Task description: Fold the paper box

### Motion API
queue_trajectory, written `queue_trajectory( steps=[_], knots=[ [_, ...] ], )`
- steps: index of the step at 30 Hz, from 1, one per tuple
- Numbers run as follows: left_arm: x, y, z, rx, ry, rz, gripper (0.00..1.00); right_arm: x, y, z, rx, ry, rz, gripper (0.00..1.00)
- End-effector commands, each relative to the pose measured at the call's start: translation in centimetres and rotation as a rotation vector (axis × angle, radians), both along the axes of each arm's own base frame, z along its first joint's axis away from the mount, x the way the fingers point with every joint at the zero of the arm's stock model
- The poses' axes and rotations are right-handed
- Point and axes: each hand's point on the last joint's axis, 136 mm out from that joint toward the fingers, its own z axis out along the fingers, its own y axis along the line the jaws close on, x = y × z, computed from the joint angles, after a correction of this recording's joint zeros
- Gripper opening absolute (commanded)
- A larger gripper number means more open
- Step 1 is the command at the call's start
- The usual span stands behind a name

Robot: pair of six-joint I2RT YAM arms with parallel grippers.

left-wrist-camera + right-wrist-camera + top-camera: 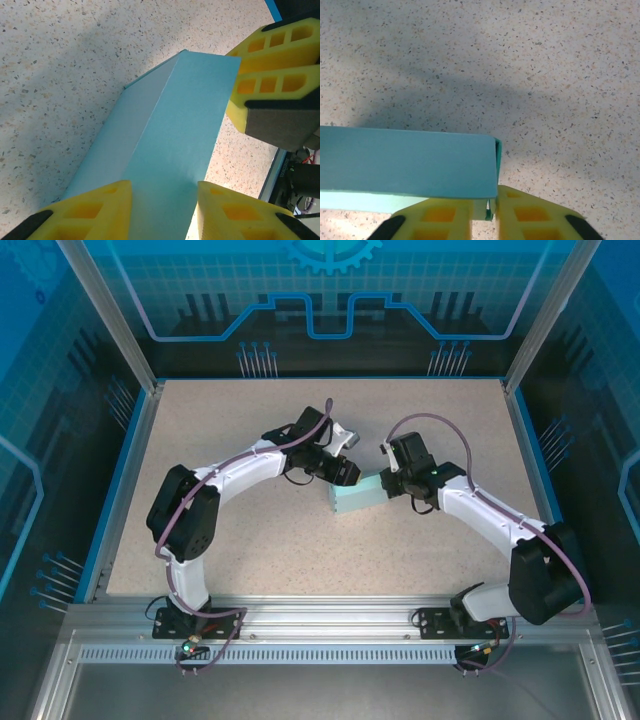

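Cyan card, folded into a long slim box (357, 498), held just right of centre in the top view above the speckled surface (250, 540), slanted from lower left to upper right. Left jaws at its left end, right jaws at its right end.

From the left wrist: box running from bottom centre up to the right, passing between the two yellow left pads (95, 210), one at each long edge. Jaws partly spread; squeezing or merely touching, impossible to tell. Same view also catching the right pads (270, 45), stacked nearly together at the box's far corner.

From the right wrist: thin end wall of the box pinched in the narrow slit between those pads at bottom centre, box stretching off to the left edge of frame.
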Motion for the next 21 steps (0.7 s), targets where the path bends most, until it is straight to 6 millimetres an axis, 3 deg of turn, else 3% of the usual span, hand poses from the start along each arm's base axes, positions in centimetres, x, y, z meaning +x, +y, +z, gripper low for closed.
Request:
queue_trajectory(
  steps=[1,7,11,21],
  knots=[
    [-1.5,2.2,-5.2,0.168,0.086,0.030,0.37,-0.2,0.7,2.4,0.055,-0.014,0.039,0.25],
    [-1.5,2.3,-5.4,0.175,0.084,0.028,0.37,-0.7,0.6,4.6,0.133,-0.021,0.056,0.36],
    [-1.6,2.2,-5.4,0.175,0.082,0.027,0.36,0.0,0.1,5.5,0.222,-0.016,0.034,0.40],
    [-1.5,2.2,-5.0,0.173,0.073,0.026,0.37,3.6,0.3,3.5,0.302,0.061,-0.020,0.42]
  ],
)
